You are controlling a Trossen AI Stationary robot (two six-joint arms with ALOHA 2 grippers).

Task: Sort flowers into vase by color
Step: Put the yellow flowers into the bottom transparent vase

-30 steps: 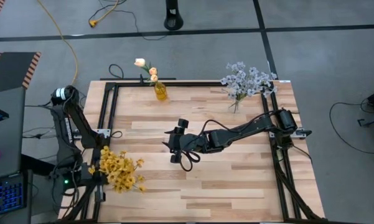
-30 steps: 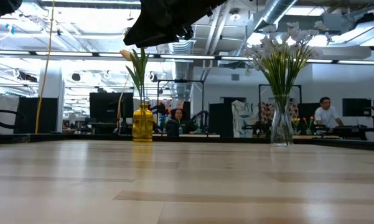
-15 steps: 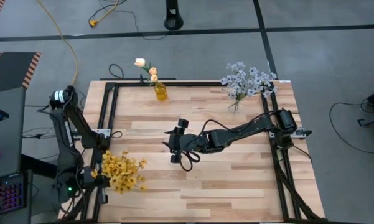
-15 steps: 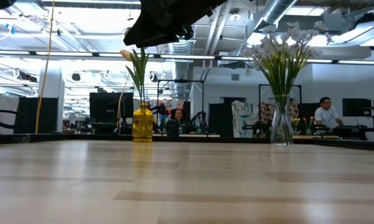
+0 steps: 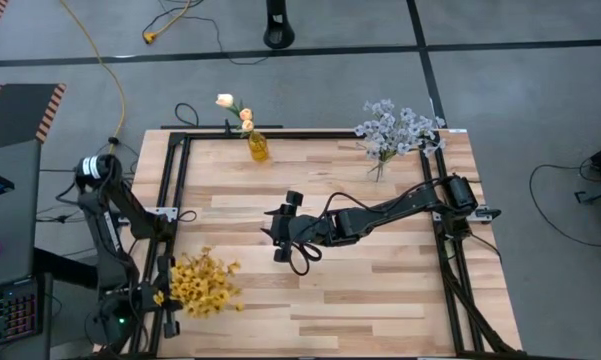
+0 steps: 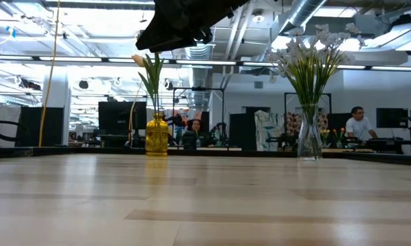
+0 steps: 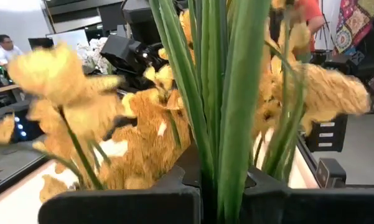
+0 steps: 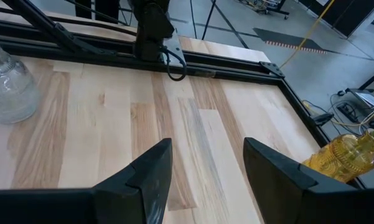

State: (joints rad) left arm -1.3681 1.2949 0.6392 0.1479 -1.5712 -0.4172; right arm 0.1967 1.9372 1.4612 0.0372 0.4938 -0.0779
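Across the wooden counter [image 5: 380,290], the left gripper [image 5: 162,296] at its near-left corner clenches the yellow flowers [image 5: 202,283], apparently mid-carry and needing an empty vase, while the right gripper [image 5: 276,232] hovers mid-counter, jaws released.

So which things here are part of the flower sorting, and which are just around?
Part of the job:
- yellow flowers, gripped by the left tool
- peach buds in the yellow vase
- pale blue-white flowers in the clear vase
- right tool, open, empty, mid-table

Just around:
- yellow cable on the floor
- keyboard
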